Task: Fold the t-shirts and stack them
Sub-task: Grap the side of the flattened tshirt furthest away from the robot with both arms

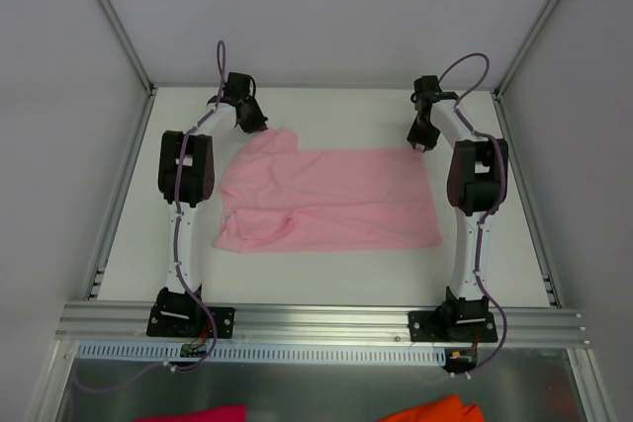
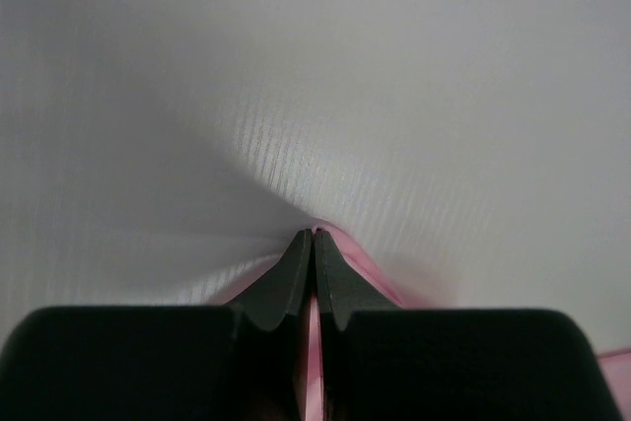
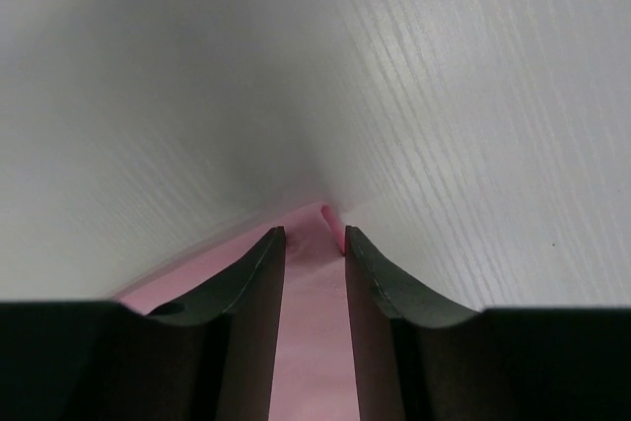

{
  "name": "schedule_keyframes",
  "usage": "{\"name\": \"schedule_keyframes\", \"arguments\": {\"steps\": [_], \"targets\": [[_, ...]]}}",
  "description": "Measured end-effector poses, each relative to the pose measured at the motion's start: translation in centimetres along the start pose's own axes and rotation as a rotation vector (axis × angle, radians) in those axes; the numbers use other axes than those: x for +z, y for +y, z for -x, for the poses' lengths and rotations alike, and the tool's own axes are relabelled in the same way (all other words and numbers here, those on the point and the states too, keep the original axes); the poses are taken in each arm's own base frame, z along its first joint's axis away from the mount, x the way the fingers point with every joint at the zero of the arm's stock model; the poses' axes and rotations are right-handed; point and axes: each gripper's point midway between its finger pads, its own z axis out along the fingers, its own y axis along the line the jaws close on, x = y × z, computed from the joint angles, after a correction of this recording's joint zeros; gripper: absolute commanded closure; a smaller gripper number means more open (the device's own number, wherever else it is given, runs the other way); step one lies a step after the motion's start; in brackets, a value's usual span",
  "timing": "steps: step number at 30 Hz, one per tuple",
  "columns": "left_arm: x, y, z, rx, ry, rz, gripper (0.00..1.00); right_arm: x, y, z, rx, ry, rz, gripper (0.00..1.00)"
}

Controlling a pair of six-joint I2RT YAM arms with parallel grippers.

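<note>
Soft, even light falls on the t-shirt (image 1: 331, 200) with barely any shadow from overhead, while in both wrist views a blurred grey shadow spreads just beyond its edge, pale sheen beside it.

Left tool (image 2: 313, 236) fingers pressed together, pinching pink t-shirt (image 2: 367, 268) edge; white table (image 2: 414, 86) beyond.

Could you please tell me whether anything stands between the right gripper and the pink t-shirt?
Nothing visible does: the right gripper sits at the t-shirt's far corner, its jaws apart with pink cloth lying between them.
</note>
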Motion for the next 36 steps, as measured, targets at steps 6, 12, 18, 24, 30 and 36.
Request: {"name": "schedule_keyframes", "arguments": {"steps": [6, 12, 18, 24, 30, 36], "targets": [[0.0, 0.0, 0.0, 0.0, 0.0, 0.0, 1.0, 0.0, 0.2, -0.1, -0.001, 0.006, 0.01, 0.83], [0.0, 0.0, 0.0, 0.0, 0.0, 0.0, 1.0, 0.4, 0.2, -0.4, 0.001, 0.019, 0.014, 0.99], [-0.3, 0.1, -0.4, 0.002, -0.003, -0.002, 1.0, 0.6, 0.3, -0.4, -0.013, 0.018, 0.017, 0.99], [-2.7, 0.6, -3.2, 0.031, 0.018, 0.043, 1.0, 1.0, 0.1, -0.5, -0.042, -0.018, 0.002, 0.99], [-7.6, -0.1, -4.1, 0.072, -0.033, 0.059, 1.0, -0.2, -0.3, -0.9, -0.088, -0.069, -0.042, 0.99], [-11.4, -1.9, -1.7, 0.098, -0.153, 0.035, 1.0, -1.7, 0.2, -0.6, -0.129, -0.132, -0.059, 0.99]]}}
